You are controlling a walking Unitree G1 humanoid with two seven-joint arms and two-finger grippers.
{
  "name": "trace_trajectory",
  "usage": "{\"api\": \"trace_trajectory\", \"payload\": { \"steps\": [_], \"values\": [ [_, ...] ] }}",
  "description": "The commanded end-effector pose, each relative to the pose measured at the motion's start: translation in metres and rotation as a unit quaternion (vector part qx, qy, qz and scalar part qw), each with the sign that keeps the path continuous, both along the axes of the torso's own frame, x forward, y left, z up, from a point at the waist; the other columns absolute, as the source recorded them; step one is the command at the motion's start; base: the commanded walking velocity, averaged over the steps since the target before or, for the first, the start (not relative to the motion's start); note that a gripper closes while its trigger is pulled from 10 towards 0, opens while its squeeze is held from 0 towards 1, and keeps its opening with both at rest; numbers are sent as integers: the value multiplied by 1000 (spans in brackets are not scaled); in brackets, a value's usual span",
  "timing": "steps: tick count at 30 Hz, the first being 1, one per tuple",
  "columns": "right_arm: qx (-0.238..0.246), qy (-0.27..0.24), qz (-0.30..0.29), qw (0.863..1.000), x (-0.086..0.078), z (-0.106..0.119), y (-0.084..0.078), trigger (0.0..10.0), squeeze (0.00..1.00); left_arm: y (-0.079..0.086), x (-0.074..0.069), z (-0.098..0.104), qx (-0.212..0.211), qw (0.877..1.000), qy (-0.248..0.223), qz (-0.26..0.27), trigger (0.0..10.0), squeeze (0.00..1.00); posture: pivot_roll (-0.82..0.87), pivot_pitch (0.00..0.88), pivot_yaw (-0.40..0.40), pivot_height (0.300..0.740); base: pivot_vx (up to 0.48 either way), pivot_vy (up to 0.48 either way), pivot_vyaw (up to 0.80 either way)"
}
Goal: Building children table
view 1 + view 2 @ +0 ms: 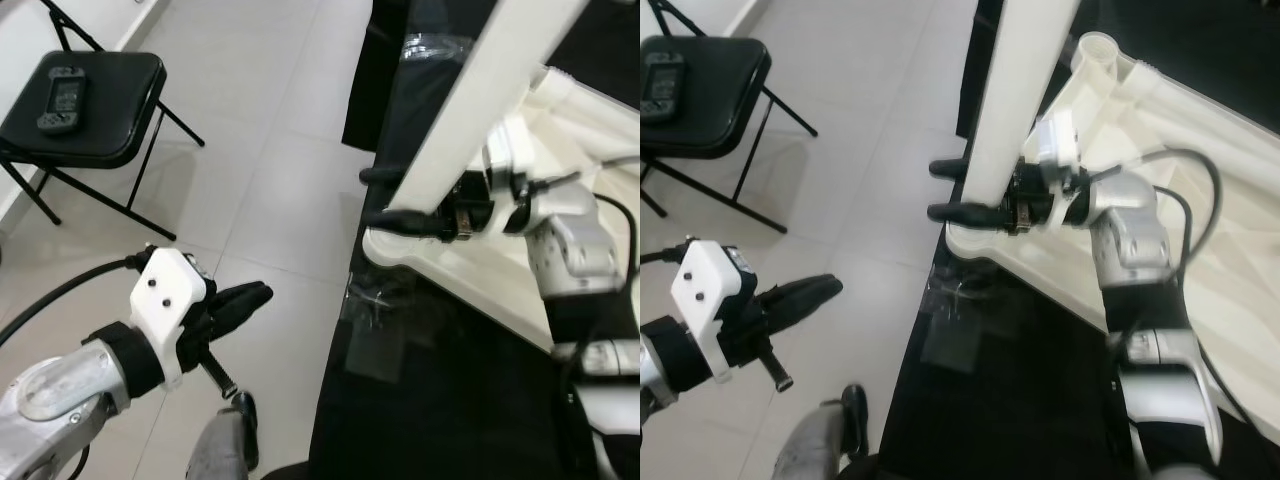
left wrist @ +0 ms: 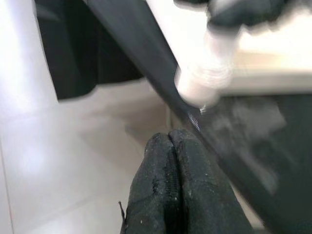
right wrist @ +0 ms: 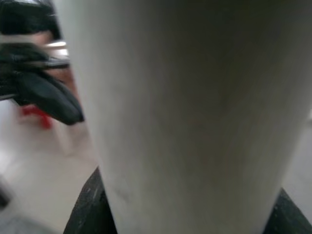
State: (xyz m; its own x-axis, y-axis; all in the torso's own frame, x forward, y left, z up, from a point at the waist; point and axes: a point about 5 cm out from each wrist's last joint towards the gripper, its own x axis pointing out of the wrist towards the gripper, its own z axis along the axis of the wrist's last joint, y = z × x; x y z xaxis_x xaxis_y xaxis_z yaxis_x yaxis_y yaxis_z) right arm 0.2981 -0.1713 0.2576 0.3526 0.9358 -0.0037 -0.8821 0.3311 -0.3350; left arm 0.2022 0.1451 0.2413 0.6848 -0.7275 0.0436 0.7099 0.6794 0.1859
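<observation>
Gripping the stiff, smooth white cylindrical plastic leg (image 1: 1015, 120) low down, right pincer (image 1: 975, 190) is seating it; left pincer (image 1: 240, 300) is idling closed, empty.

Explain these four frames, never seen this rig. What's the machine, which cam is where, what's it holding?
It is a humanoid robot with two silver arms, each ending in two long black fingers. The two wide pictures come from its head camera, looking down. The two close ones come from cameras on its wrists.

The right gripper has its fingers either side of a white table leg, standing at a corner of the white tabletop, which lies upside down on a black mat. The right wrist view is that leg up close.

The left gripper is shut and holds nothing, over the tiled floor. A black folding chair with a handheld device on it stands further off.
</observation>
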Motion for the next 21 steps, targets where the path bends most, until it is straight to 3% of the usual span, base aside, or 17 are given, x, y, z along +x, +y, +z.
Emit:
{"api": "trace_trajectory", "payload": {
  "steps": [1,2,3,5,6,7,9,10,12,16,18,19,21],
  "values": [
    [-76,169,-115,976,-11,-73,3,10000,0,-3,1,-1,-15,1000,1,-10,10000,0,61,294,-55,740,0,0,0],
    [-72,188,-177,963,-18,-81,2,10000,0,-3,3,-1,-22,1000,-1,-12,10000,0,57,287,-56,740,0,0,0],
    [-72,188,-177,963,-18,-81,2,10000,0,-3,3,-1,-22,1000,-1,-12,10000,0,57,287,-56,740,0,0,0],
    [-39,200,-340,918,-18,-95,-5,10000,0,-3,10,0,-27,999,-8,-17,10000,0,36,243,-57,740,0,0,0],
    [-39,200,-340,918,-18,-95,-5,10000,0,-3,10,0,-27,999,-8,-17,10000,0,36,243,-57,740,0,0,0],
    [-16,191,-413,890,-17,-98,-9,10000,0,-4,14,1,-31,999,-11,-19,10000,0,37,228,-59,740,0,0,0],
    [-16,191,-413,890,-17,-98,-9,10000,0,-4,14,1,-31,999,-11,-19,10000,0,37,228,-59,740,0,0,0],
    [15,186,-470,863,-15,-101,-10,10000,0,-5,16,1,-35,999,-14,-21,10000,0,42,218,-61,740,0,0,0],
    [51,174,-518,836,-13,-99,-8,10000,0,-6,19,1,-40,999,-18,-23,10000,0,56,202,-67,740,0,0,0],
    [68,162,-532,828,-12,-91,6,10000,0,-6,21,0,-42,999,-22,-22,10000,0,70,197,-75,740,0,0,0],
    [87,152,-519,837,-8,-87,31,10000,0,-5,21,1,-49,998,-25,-15,10000,0,97,189,-78,740,0,0,0],
    [87,152,-519,837,-8,-87,31,10000,0,-5,21,1,-49,998,-25,-15,10000,0,97,189,-78,740,0,0,0],
    [99,139,-538,825,-6,-81,38,10000,0,-4,20,1,-52,998,-25,-13,10000,0,109,189,-76,740,0,0,0]
  ]
}}
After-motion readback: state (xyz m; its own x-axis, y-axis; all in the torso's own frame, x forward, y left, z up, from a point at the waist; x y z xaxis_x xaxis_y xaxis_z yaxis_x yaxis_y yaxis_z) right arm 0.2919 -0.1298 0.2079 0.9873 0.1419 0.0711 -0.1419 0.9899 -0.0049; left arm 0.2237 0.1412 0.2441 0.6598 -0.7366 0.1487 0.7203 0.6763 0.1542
